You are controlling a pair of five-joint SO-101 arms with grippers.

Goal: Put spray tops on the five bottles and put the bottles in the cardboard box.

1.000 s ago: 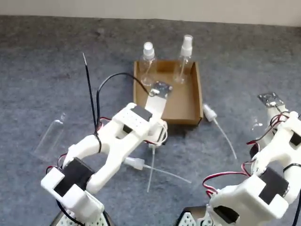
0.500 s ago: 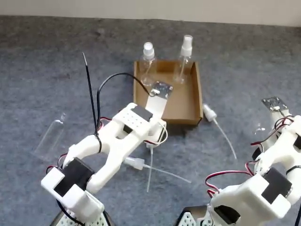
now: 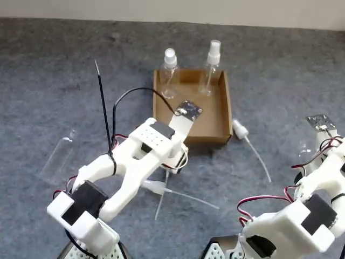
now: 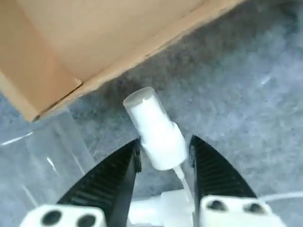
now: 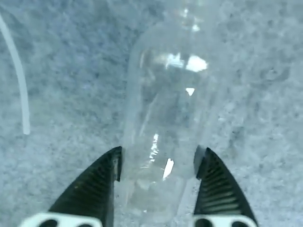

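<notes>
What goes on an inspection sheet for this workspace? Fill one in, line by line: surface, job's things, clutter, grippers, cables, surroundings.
Surface: grey carpet.
Job's things: cardboard box with two capped bottles standing at its far end; uncapped bottle lying off to one side; two loose spray tops on the carpet.
Clutter: nothing seen.
Grippers: left gripper closing on a spray top; right gripper open, astride a clear bottle lying flat.
Cables: black cables arch over the left arm; red and white wires at the right arm.
Surroundings: pale wall beyond the carpet.
</notes>
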